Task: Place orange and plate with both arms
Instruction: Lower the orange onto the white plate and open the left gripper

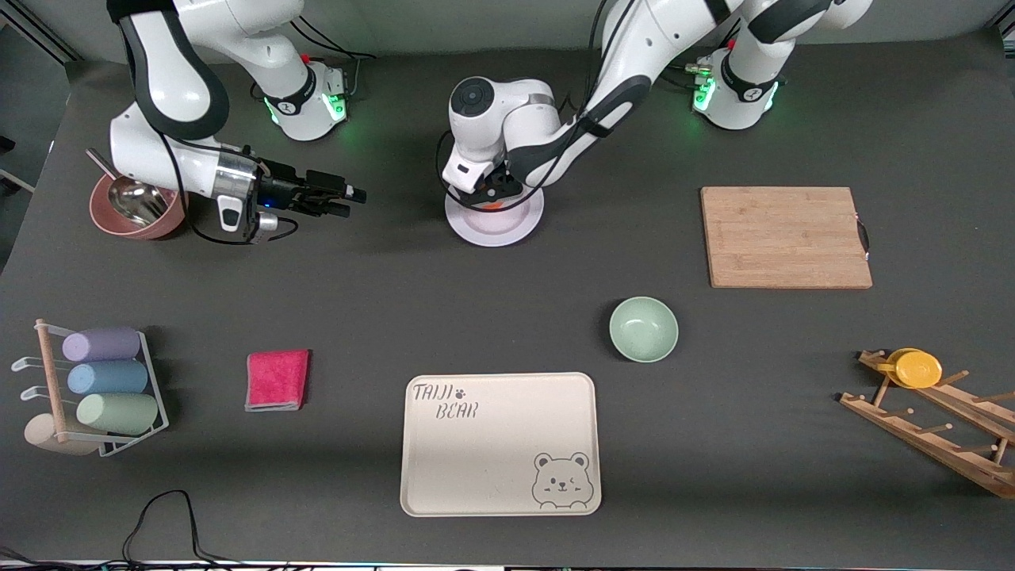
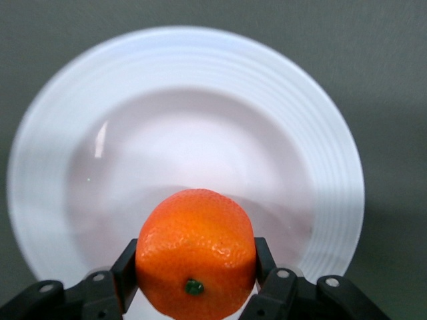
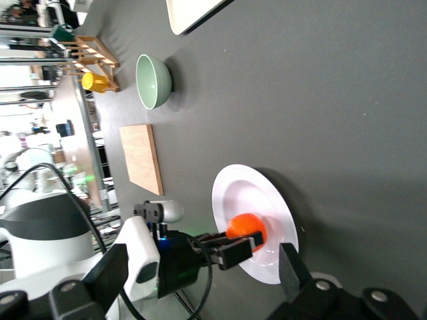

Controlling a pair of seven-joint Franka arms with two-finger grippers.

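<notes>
The pale lavender-white plate lies on the dark table, between the two arm bases and a little nearer the front camera. My left gripper is shut on the orange and holds it low over the plate's centre. In the left wrist view the orange sits between the fingers with the plate right below. My right gripper is open and empty, over bare table beside the plate toward the right arm's end. The right wrist view shows the plate and orange.
A mint-green bowl, a wooden cutting board and a cream bear tray lie nearer the front camera. A pink cloth, a pink bowl with a metal scoop, a cup rack and a wooden rack with a yellow cup stand at the ends.
</notes>
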